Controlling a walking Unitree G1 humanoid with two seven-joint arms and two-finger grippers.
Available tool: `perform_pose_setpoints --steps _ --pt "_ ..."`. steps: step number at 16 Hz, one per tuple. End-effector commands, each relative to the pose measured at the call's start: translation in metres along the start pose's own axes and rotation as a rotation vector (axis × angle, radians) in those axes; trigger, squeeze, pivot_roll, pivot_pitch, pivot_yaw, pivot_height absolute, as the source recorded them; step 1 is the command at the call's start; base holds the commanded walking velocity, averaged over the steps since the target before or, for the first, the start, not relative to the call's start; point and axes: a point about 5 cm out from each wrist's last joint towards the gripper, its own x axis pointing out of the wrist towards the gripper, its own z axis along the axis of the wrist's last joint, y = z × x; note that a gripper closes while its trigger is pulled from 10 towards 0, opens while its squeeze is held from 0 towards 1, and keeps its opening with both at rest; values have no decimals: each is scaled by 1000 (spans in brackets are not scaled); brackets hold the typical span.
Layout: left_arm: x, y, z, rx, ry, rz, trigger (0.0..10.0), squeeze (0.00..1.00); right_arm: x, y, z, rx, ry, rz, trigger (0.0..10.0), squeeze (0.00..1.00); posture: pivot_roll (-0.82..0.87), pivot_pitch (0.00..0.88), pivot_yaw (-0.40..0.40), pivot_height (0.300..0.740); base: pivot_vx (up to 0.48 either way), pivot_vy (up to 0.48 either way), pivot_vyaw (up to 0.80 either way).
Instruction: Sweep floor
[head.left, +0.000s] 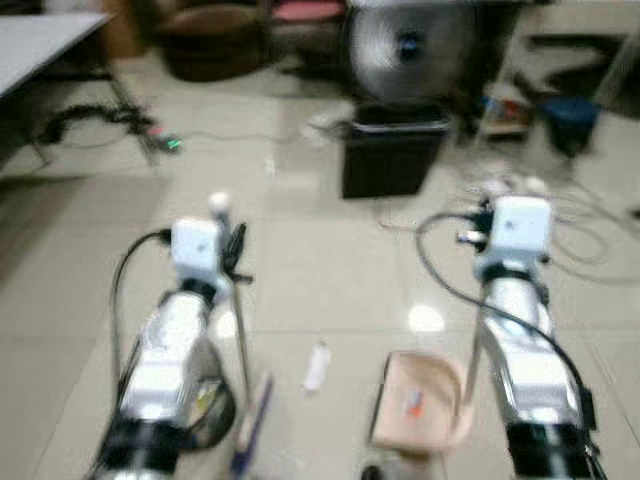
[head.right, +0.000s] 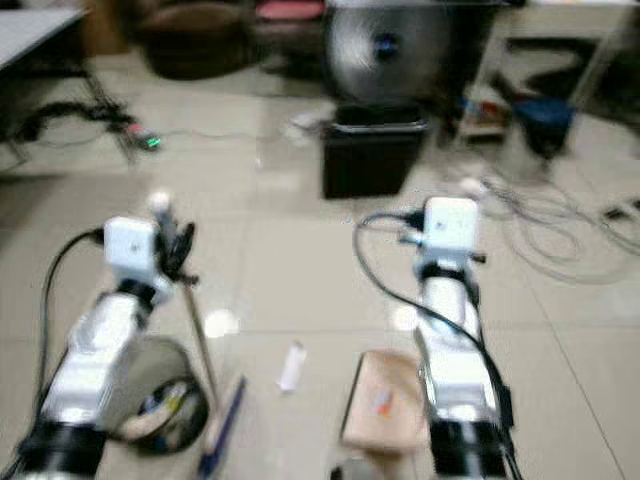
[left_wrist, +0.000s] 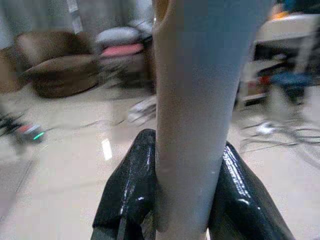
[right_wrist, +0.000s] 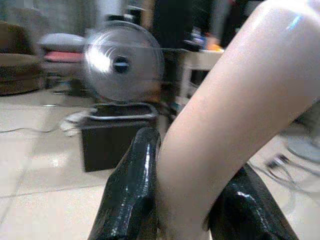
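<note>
My left gripper (left_wrist: 185, 200) pinches broom (left_wrist: 195, 110) handle: light, stiff, smooth. Right gripper (right_wrist: 187, 200) pinches dustpan (head.left: 425, 400) handle; scrap (head.left: 316, 366) between.

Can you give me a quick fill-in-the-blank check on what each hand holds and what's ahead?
1. The left hand is shut on the broom's ____.
2. The right hand holds the handle of the beige ____.
3. A small white scrap lies on the ____ between the two arms.
4. Ahead stands a black bin, with a round ____ behind it.

Missing words: handle; dustpan; floor; fan
</note>
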Motion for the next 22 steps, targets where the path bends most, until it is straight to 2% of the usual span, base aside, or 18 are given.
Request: perform_pose_setpoints --steps 1,4,8,12,16,22 --pt "3 2 9 12 -53 9 10000 0 0 4 5 46 -19 15 10000 0 -81 33 48 740 292 0 -800" --pt "5 1 9 16 -63 15 10000 0 0 5 -1 94 20 28 10000 0 -81 31 51 740 349 0 -267" --pt "6 4 11 50 -79 42 10000 0 2 9 3 110 -17 62 10000 0 -78 22 51 740 398 0 0" --pt "6 5 11 63 -81 54 10000 0 3 12 2 29 -21 111 10000 0 -79 16 52 740 400 0 0" --pt "7 5 10 65 -82 56 10000 0 3 12 0 21 -23 110 10000 0 -79 13 51 740 400 0 605" --pt "7 2 9 62 -79 36 10000 0 2 2 -8 14 6 65 10000 0 -81 25 55 740 401 0 0"
